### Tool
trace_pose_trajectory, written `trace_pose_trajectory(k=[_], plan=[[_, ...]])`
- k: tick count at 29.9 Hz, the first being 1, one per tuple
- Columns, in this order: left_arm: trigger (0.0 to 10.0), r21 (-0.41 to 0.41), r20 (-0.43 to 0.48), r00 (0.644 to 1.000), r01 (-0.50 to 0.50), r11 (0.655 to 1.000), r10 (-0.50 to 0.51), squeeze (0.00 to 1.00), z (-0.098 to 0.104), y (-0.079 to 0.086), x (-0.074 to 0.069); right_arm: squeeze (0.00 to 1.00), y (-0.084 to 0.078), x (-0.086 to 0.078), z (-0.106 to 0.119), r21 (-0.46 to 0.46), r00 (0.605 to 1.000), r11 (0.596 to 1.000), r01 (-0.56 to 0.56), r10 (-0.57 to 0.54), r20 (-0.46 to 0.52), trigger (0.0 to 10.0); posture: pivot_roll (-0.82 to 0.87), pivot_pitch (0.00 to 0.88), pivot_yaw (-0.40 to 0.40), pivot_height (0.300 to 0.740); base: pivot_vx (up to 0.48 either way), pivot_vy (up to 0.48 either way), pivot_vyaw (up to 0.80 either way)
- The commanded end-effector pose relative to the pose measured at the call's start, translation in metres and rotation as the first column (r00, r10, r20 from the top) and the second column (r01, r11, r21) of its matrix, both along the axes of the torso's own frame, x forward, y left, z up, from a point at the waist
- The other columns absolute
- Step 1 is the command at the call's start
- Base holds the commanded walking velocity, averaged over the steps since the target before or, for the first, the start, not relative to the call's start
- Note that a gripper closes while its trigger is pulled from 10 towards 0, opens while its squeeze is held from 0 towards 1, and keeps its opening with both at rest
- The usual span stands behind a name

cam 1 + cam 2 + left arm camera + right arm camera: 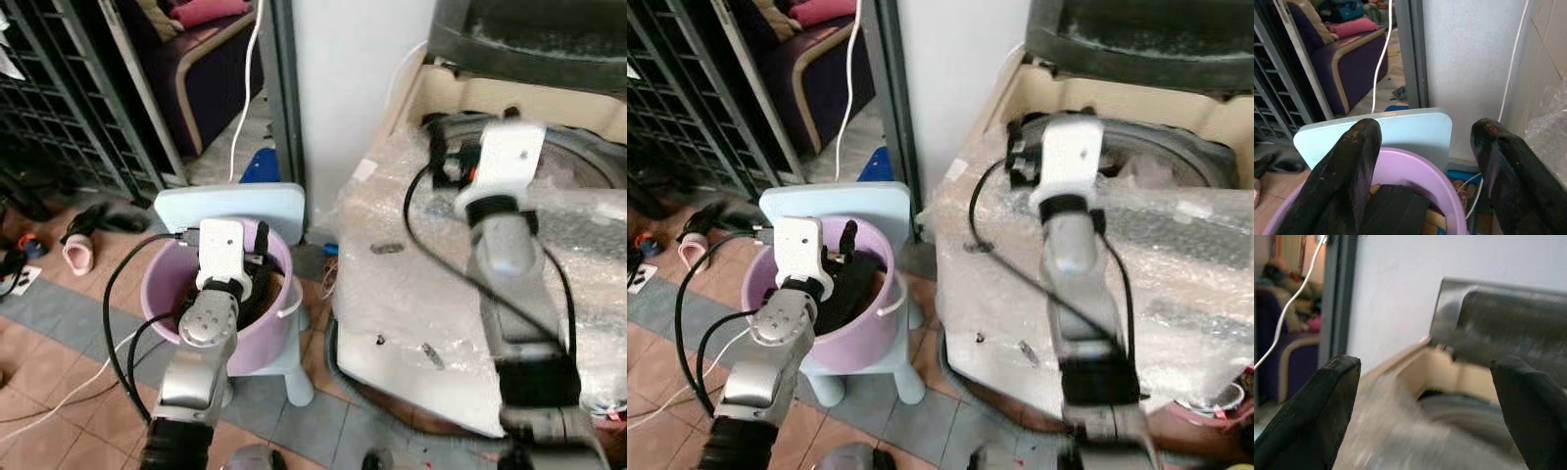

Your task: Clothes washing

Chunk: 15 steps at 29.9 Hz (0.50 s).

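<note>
Dark clothes are seen unloaded in purple tub; L gripper spread over them, R gripper spread, empty, near washer.

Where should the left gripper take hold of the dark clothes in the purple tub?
Probably from above: the open left gripper hangs over the purple tub, whose wall blocks the sides. Pinch the raised fold of dark clothes at the middle.

A home laundry corner is indicated by a plastic-wrapped washing machine, a purple tub of clothes, and scattered shoes at the left.
</note>
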<state>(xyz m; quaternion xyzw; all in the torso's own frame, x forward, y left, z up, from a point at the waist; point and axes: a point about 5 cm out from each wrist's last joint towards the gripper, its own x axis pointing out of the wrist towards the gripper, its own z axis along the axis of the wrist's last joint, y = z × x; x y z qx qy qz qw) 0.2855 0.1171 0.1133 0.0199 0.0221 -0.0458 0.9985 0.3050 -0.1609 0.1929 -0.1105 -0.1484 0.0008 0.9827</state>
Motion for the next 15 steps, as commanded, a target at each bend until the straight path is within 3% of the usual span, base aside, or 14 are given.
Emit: trace_pose_trajectory(k=[1,2,6,15], plan=[[10.0,-0.005,0.009,1.0,0.027,1.0,-0.027,0.0,0.002,-0.002,0.0,0.46,0.002,-0.008,0.002,-0.011,1.0,1.0,-0.006,0.007,0.002,10.0,-0.09,0.0,0.083,0.74,0.0,0.0,-0.8],[10.0,-0.007,0.01,0.999,0.037,0.999,-0.037,0.0,0.003,-0.003,0.0,0.01,0.001,-0.008,0.001,-0.012,1.0,1.0,-0.005,0.005,-0.004,10.0,-0.1,0.0,0.084,0.74,0.0,0.0,-0.8],[10.0,0.011,0.019,0.998,0.066,0.998,-0.067,0.0,0.005,-0.005,0.003,0.0,0.002,-0.009,0.001,-0.025,1.0,1.0,0.0,0.0,-0.015,10.0,-0.1,0.004,0.089,0.74,0.0,0.0,-0.8],[10.0,0.025,0.033,0.994,0.105,0.994,-0.106,0.0,0.01,-0.006,0.003,0.0,0.003,-0.011,-0.003,-0.044,0.999,0.999,0.005,-0.007,-0.051,10.0,-0.1,0.015,0.096,0.74,-0.245,0.0,-0.8]])
